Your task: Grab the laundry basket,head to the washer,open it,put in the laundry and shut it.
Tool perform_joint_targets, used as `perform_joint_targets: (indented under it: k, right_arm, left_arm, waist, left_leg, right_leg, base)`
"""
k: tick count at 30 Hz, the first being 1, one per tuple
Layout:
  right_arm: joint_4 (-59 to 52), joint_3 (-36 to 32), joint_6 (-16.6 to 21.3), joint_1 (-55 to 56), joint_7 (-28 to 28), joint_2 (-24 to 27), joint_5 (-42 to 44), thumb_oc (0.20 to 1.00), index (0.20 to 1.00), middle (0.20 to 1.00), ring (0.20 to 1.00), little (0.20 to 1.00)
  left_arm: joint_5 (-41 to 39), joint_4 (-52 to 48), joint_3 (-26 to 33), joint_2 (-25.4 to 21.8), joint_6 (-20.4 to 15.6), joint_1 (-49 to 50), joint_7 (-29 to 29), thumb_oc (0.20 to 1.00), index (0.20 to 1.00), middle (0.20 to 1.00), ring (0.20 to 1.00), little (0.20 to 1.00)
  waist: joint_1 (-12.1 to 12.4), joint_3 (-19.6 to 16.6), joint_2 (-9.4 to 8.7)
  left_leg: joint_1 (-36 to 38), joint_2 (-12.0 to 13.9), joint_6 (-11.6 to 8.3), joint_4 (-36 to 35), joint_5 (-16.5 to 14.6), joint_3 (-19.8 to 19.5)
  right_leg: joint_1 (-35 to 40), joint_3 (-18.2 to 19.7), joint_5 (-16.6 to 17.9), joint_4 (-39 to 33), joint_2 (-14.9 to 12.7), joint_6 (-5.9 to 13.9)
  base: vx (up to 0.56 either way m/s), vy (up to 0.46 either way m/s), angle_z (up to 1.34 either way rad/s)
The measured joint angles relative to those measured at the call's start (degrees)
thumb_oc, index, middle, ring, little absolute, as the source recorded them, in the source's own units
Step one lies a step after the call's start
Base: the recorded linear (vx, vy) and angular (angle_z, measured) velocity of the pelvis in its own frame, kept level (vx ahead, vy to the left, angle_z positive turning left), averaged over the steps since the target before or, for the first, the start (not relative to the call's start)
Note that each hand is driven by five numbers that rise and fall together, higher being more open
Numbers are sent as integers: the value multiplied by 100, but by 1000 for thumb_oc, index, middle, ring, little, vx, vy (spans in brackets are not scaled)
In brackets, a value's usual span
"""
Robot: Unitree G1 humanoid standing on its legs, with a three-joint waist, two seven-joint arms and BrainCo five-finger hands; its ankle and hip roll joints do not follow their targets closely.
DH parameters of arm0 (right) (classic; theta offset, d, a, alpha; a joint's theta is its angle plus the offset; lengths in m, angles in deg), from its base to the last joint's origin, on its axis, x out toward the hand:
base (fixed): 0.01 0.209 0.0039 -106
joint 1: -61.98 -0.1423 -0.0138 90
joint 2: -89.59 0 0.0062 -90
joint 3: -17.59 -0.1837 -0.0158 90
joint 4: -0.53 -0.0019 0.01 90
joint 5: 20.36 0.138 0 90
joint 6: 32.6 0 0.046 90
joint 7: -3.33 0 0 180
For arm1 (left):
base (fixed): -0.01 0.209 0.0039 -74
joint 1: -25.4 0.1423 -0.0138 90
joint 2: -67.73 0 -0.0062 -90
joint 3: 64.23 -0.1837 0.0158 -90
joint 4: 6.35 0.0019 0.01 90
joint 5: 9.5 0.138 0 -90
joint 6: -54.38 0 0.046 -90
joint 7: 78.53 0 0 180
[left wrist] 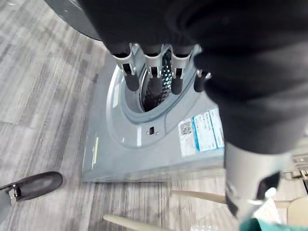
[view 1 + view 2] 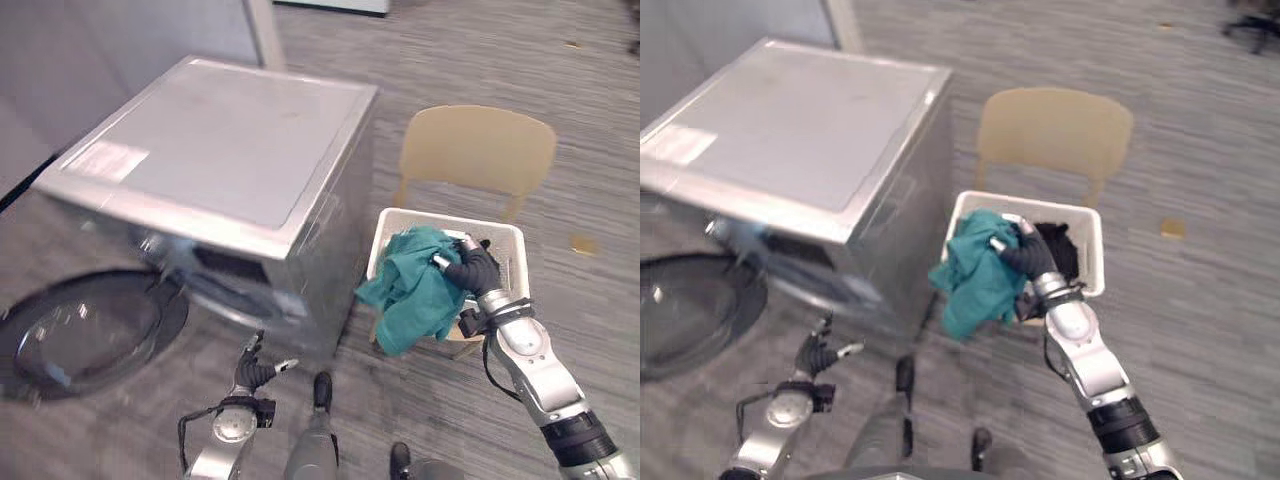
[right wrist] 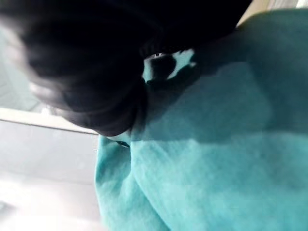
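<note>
**A:** Where is the laundry?

**B:** A teal cloth (image 2: 415, 285) sits right of centre in the left eye view, bunched up and spilling over the near-left rim of the white laundry basket (image 2: 505, 240). Something dark (image 2: 1055, 245) lies in the basket behind it.

**A:** And who has the cloth?

**B:** The right hand (image 2: 470, 265), reaching up from the lower right, has its fingers curled into the teal fabric, pinching a fold. In its own wrist view the cloth (image 3: 216, 163) is pressed right against the dark cover.

**A:** What does the basket rest on?

**B:** A light wooden chair (image 2: 480, 150), whose backrest shows just above the basket.

**A:** The washer?

**B:** The silver washer (image 2: 220, 150) fills the upper left, just beside the basket. Its round door (image 2: 85, 335) hangs open at the lower left.

**A:** The other hand?

**B:** The left hand (image 2: 255, 370) is at the bottom centre, fingers relaxed and spread, holding nothing. Past its fingers (image 1: 151, 72), the wrist view shows the open drum (image 1: 156, 91).
</note>
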Motion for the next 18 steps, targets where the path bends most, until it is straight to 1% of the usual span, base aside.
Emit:
perform_joint_targets:
  k: [1,2,3,4,5,6,7,8,9,11,13,14,15,16,17,18]
  right_arm:
    - [-6,74,2,-20,-1,12,-1,200,200,200,200,200]
    - [-14,125,2,-92,-11,12,-2,200,200,200,200,200]
    - [-99,152,2,-199,-10,13,-3,200,200,200,200,200]
    - [-186,156,2,-323,-9,1,-4,200,200,200,200,200]
    - [-182,221,7,-562,3,2,0,200,200,200,200,200]
    - [-181,225,18,-655,7,-21,4,200,200,200,200,200]
    - [-177,233,17,-702,23,-83,7,200,200,200,200,200]
    - [-143,342,8,-761,48,-130,30,200,200,200,200,200]
    - [-134,494,7,-783,45,-139,66,200,200,200,200,200]
    - [-133,757,11,-857,38,-258,197,200,200,200,200,200]
    - [-131,913,19,-864,39,-456,342,200,200,200,200,200]
    - [-111,1118,19,-862,32,-683,582,200,200,200,200,200]
    - [-105,1204,18,-860,9,-756,686,200,200,200,200,200]
    - [76,1353,47,-874,15,-977,966,200,200,200,200,200]
    - [188,1438,37,-878,16,-1014,1022,200,200,200,200,200]
    - [263,1520,46,-873,27,-1061,1087,200,200,200,200,200]
  left_arm:
    - [1,-1,-90,-7,-5,-27,46,1000,1000,1000,1000,1000]
    - [6,-40,-130,0,0,-43,90,1000,1000,1000,1000,1000]
    - [22,-282,-209,-29,11,-119,132,1000,1000,1000,1000,1000]
    - [188,-703,-447,-37,3,-411,177,1000,1000,1000,1000,1000]
    - [300,-1083,-840,55,-131,-813,192,1000,1000,1000,1000,1000]
    - [393,-1114,-918,122,-202,-1073,201,1000,1000,1000,1000,1000]
    - [453,-1112,-1017,167,-232,-1331,202,1000,1000,1000,1000,1000]
    - [459,-1098,-1127,187,-233,-1581,184,1000,1000,1000,1000,1000]
    - [472,-1071,-1283,227,-233,-1743,185,1000,1000,1000,1000,1000]
    - [495,-1142,-1307,293,-240,-1781,144,1000,1000,1000,1000,1000]
    - [493,-1192,-1324,298,-240,-1808,79,1000,1000,1000,1000,1000]
    - [479,-1198,-1401,293,-238,-1906,-37,1000,1000,1000,1000,1000]
    - [479,-1211,-1417,284,-239,-1946,-73,1000,1000,1000,1000,1000]
    - [425,-1177,-1639,314,-218,-2211,-192,479,479,479,479,479]
    - [426,-1154,-1709,326,-228,-2326,-203,238,238,238,238,238]
    - [421,-1091,-1778,406,-233,-2398,-269,200,200,200,200,200]
  waist:
    - [-19,-16,-72]
    - [-12,-21,-91]
    - [-171,-9,-103]
    - [-433,-19,-86]
    - [-617,-93,115]
    - [-623,-78,190]
    - [-620,-62,197]
    - [-610,-52,152]
    - [-611,-60,132]
    - [-621,-75,137]
    - [-629,-93,108]
    - [-618,-112,77]
    - [-615,-115,71]
    - [-620,-140,31]
    - [-611,-165,14]
    - [-616,-202,0]
  left_leg:
    - [103,-79,-37,224,-29,1]
    - [326,-102,-51,379,-74,6]
    - [539,-162,-79,805,-375,50]
    - [1128,-274,-52,875,-755,142]
    - [1941,-343,26,41,-553,137]
    - [2130,-306,97,-214,-555,167]
    - [2198,-241,102,-415,-555,171]
    - [2199,-229,100,-469,-556,152]
    - [2212,-229,105,-467,-560,149]
    - [2240,-276,147,-468,-552,165]
    - [2232,-319,198,-469,-543,174]
    - [2220,-351,245,-469,-516,187]
    - [2218,-358,267,-469,-511,198]
    - [2199,-396,316,-468,-471,193]
    - [2175,-407,319,-468,-464,187]
    - [2129,-424,335,-468,-453,173]
  right_leg:
    - [27,-28,103,-224,-67,-57]
    - [15,-71,315,-356,-99,-68]
    - [27,-233,589,-594,-134,-79]
    - [116,-395,785,-922,-132,-12]
    - [131,-530,940,-1169,78,118]
    - [100,-539,995,-1219,192,134]
    - [52,-582,1082,-1260,268,155]
    - [27,-619,1153,-1282,282,181]
    - [43,-635,1209,-1288,255,249]
    - [79,-631,1258,-1290,191,321]
    - [63,-621,1299,-1299,148,381]
    - [37,-603,1334,-1286,114,433]
    - [33,-603,1340,-1276,99,443]
    - [-5,-599,1367,-1237,67,474]
    - [-36,-599,1372,-1220,56,482]
    - [-71,-599,1380,-1216,40,493]
  base:
    - [-249,-70,74]
    - [-161,-21,45]
    - [-66,55,66]
    - [-2,98,91]
    - [30,105,63]
    - [52,67,22]
    - [45,63,-3]
    - [26,51,6]
    - [3,52,3]
    - [-4,46,1]
    - [-20,52,-4]
    - [-50,52,-5]
    - [-62,54,-2]
    - [-57,50,0]
    - [-33,44,0]
    - [-5,27,5]
